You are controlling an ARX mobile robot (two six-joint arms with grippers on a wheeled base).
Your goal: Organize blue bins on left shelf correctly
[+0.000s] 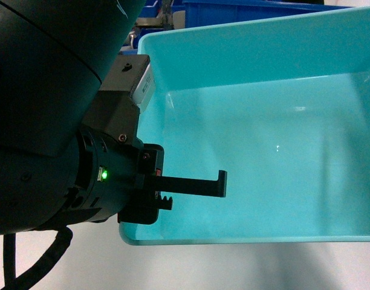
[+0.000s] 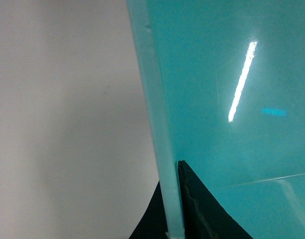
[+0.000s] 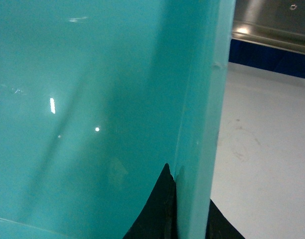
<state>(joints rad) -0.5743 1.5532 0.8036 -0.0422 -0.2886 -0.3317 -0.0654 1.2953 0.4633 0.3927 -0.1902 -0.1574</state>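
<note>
Left gripper (image 1: 173,194): jaws closed on left rim of turquoise bin (image 1: 263,139). Right gripper (image 3: 175,209): jaws clamp opposite rim. Bin: held above pale floor (image 1: 173,269); dark blue crates (image 1: 245,11) behind.

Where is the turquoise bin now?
The turquoise bin fills the head view's centre and right, its left wall clamped by the left gripper, with dark blue crates behind.

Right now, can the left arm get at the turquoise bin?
Yes, it looks already there: the left claw straddles the bin wall at its left rim, one finger inside, and the left wrist view shows the wall between the dark fingers. Nothing blocks it.
</note>
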